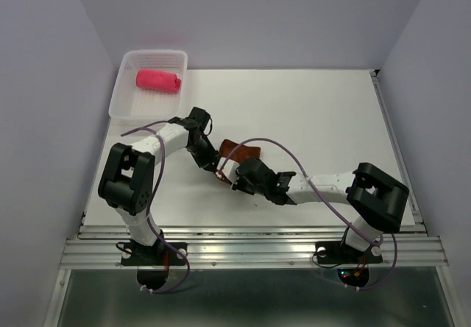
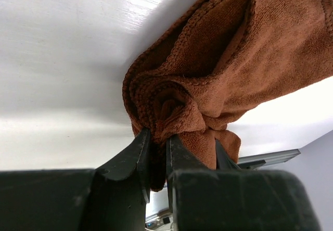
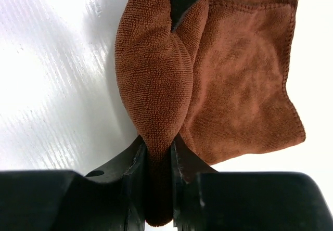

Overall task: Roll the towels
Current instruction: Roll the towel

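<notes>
The brown towel lies partly rolled near the middle of the bench. The left claw is nearly closed, pinching one end of the roll. The right claw, just as narrow, grips the opposite end. The pink towel lies rolled in the white basket at the far left corner.

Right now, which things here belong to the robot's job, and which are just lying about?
Job in hand:
- brown towel, partly rolled, pinched by the left gripper and the right gripper
- pink towel, rolled

Lying about:
- white basket, holding the pink towel
- table
</notes>
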{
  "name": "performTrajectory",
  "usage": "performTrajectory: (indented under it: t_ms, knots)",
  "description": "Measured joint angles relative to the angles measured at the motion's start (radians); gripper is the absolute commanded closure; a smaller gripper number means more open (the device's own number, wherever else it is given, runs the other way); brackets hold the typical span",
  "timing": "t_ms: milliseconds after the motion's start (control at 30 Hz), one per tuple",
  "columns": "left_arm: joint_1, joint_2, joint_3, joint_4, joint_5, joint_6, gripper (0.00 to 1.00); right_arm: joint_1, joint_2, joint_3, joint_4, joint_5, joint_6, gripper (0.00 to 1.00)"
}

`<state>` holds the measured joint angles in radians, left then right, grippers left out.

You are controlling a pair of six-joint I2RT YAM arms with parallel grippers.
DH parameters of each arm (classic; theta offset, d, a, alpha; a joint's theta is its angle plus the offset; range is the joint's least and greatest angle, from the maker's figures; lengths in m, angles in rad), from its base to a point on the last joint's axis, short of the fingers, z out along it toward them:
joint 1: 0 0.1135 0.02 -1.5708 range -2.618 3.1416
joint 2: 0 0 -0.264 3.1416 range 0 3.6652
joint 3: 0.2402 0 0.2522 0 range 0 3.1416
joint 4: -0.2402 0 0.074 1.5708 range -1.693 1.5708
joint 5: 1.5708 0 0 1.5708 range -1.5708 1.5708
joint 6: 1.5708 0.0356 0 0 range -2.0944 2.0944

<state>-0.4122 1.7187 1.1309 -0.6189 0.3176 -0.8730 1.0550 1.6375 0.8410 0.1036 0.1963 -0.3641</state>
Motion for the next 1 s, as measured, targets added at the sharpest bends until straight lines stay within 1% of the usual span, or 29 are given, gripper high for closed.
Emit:
performTrajectory:
  t_ms: [67,100,133,233,333,367,400,467,633,667,733,833,1000]
  knots:
    - [0.0,-0.001,-0.006,0.008,0.005,0.001,0.52,0.0,-0.001,-0.008,0.011,-0.002,0.02,0.99]
    - [0.0,-0.002,-0.008,0.01,0.003,0.004,0.47,-0.002,-0.001,-0.008,0.013,-0.003,0.035,0.99]
    - [0.002,-0.008,-0.009,0.011,0.001,-0.002,0.37,-0.007,-0.001,-0.008,0.015,-0.011,0.054,0.99]
    - [0.002,-0.046,-0.01,0.011,-0.025,-0.004,0.26,-0.033,-0.002,-0.008,0.016,-0.059,0.108,0.99]
    - [0.004,-0.109,-0.01,0.019,-0.063,-0.004,0.21,-0.107,-0.007,-0.002,0.005,-0.173,0.191,0.99]
    - [0.006,-0.124,-0.01,0.022,-0.072,-0.004,0.17,-0.138,-0.008,0.004,-0.001,-0.219,0.222,0.99]
    - [0.008,-0.153,-0.01,0.031,-0.086,0.0,0.15,-0.176,-0.008,0.019,-0.024,-0.276,0.261,0.99]
    - [0.008,-0.18,-0.01,0.045,-0.101,0.001,0.13,-0.215,-0.007,0.042,-0.048,-0.341,0.307,0.99]
    - [0.014,-0.214,-0.048,0.107,-0.138,0.021,0.12,-0.288,0.033,0.112,-0.097,-0.522,0.417,0.99]
    - [0.015,-0.217,-0.063,0.123,-0.137,0.027,0.09,-0.303,0.045,0.121,-0.103,-0.556,0.435,0.99]
    - [0.015,-0.23,-0.124,0.189,-0.132,0.039,0.06,-0.33,0.08,0.139,-0.113,-0.648,0.487,0.98]
    - [0.015,-0.248,-0.196,0.272,-0.107,0.053,0.06,-0.377,0.128,0.167,-0.124,-0.765,0.539,0.98]
    - [0.015,-0.256,-0.256,0.379,-0.082,0.058,0.06,-0.441,0.203,0.202,-0.122,-0.886,0.621,0.98]
